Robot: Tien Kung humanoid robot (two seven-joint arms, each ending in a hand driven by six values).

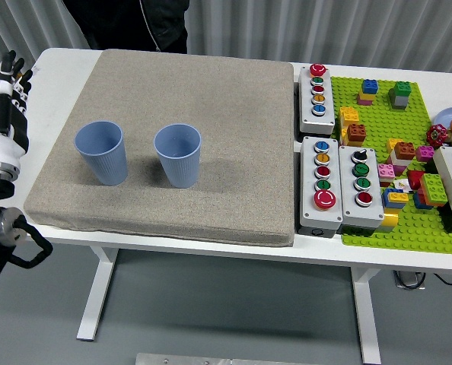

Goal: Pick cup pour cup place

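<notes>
Blue cups, left [101, 152] and right [177, 154], are stood upright on the mat [233, 114] at nine o'clock. Nothing is held by the left hand [4, 103], fingers straight and loosely spread, well apart from them. Placing seems done; otherwise, a fresh reach is needed.

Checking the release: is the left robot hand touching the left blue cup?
Apart. Head view shows bare mat between left robot hand and left blue cup.

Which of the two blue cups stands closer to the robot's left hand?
The left cup, near the mat's left edge. The other blue cup stands farther right, toward the mat's middle. The left hand is at the picture's left edge.
</notes>
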